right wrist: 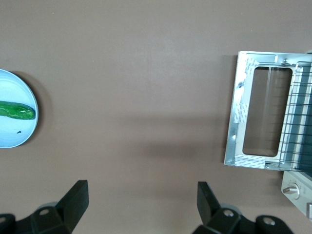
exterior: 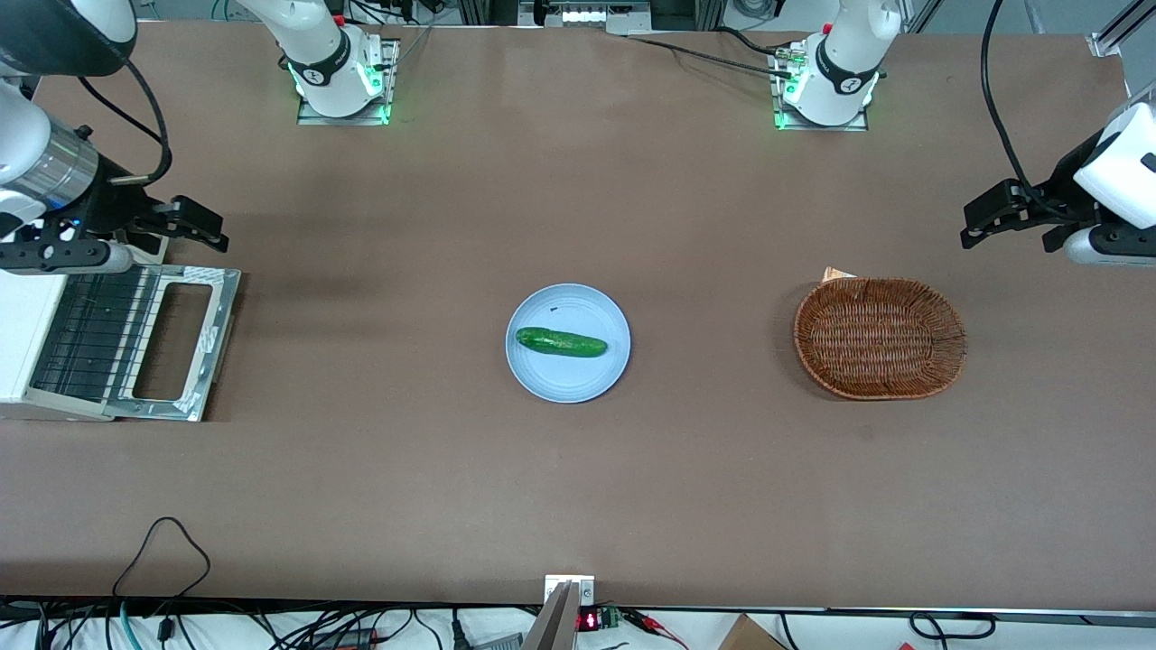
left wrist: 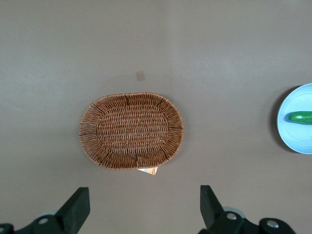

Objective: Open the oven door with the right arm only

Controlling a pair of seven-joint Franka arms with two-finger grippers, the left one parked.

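The oven door (exterior: 176, 343) is seen folded flat onto the worktop at the working arm's edge; the end effector (exterior: 194, 226), fingers spread, hovers above it. Only withdrawal seems needed.

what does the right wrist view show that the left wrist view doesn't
Only the right wrist view shows the oven door, folded down flat and open, and the wire rack next to it; both views show a gripper with fingers spread, holding nothing. Only the left wrist view shows the wicker basket with a card peeking from under its rim. Both show the blue plate with the cucumber and the brown table.
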